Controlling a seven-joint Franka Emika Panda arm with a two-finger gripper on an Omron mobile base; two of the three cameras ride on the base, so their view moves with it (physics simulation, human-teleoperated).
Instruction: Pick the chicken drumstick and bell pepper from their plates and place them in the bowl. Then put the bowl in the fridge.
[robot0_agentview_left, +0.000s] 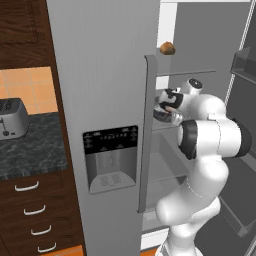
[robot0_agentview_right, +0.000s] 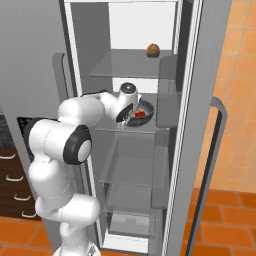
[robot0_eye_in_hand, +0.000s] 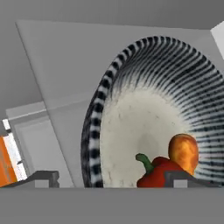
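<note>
I see the bowl (robot0_eye_in_hand: 148, 109) on a fridge (robot0_agentview_right: 165, 30) shelf (robot0_agentview_right: 145, 129), pepper (robot0_eye_in_hand: 155, 173) and drumstick (robot0_eye_in_hand: 183, 151) inside; my end effector (robot0_eye_in_hand: 111, 177) is spread wide around its rim.

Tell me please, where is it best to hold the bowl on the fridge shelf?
Probably the bowl's thin, raised striped rim on the side facing the open door, coming from the front. The bell pepper and chicken drumstick occupy the inside.
</note>
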